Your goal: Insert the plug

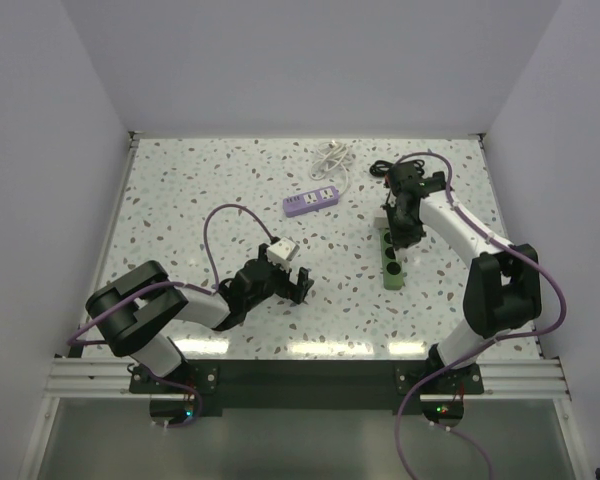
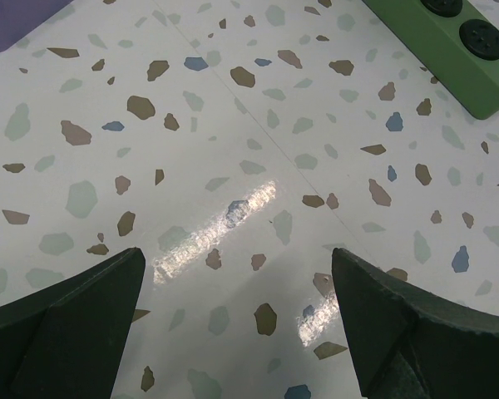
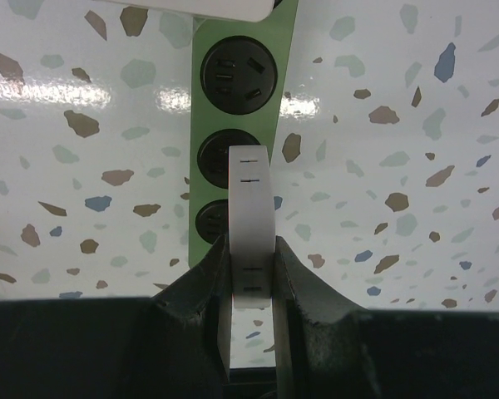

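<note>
Because the white plug [image 3: 252,191] sits clamped by its flat sides in my right pincer [image 3: 251,253], I judge it light, rigid and slippery; gripping low leaves its tip free. Just beyond it lies the green socket strip [image 3: 233,120] on the counter [image 3: 382,166]. My left pincer [image 2: 237,258] hangs spread, empty.

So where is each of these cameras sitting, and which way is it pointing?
Top external: above and behind the bases, looking down on the table; both arms show.
Left wrist: on the left arm, low over the table; its open jaws frame the bottom.
Right wrist: on the right arm, looking down at the green power strip; its jaws pinch a white plug.
Shared: all three show the green power strip.
</note>
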You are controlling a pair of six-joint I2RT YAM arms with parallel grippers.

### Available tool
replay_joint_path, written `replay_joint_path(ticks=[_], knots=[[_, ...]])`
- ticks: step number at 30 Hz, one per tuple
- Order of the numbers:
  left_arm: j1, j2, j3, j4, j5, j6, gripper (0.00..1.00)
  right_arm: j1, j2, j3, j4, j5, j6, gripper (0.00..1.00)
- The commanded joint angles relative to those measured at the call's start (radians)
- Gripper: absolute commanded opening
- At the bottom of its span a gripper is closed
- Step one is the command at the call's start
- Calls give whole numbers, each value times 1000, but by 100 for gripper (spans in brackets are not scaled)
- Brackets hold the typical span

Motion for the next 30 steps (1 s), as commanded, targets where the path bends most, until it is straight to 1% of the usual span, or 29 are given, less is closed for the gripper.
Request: replay_joint_path(ticks=[1, 11, 19, 30], knots=[[5, 2, 18, 29, 3, -21, 100, 12, -16, 27, -11, 23, 11, 0], [5, 1, 19, 25, 3, -21, 100, 37, -53, 71, 11, 0, 30, 0], [5, -12, 14, 15, -1, -18, 100, 38, 8, 67, 3, 10, 31, 0], [5, -6, 18, 12, -4, -16, 100, 40, 49, 64, 5, 25, 37, 0]])
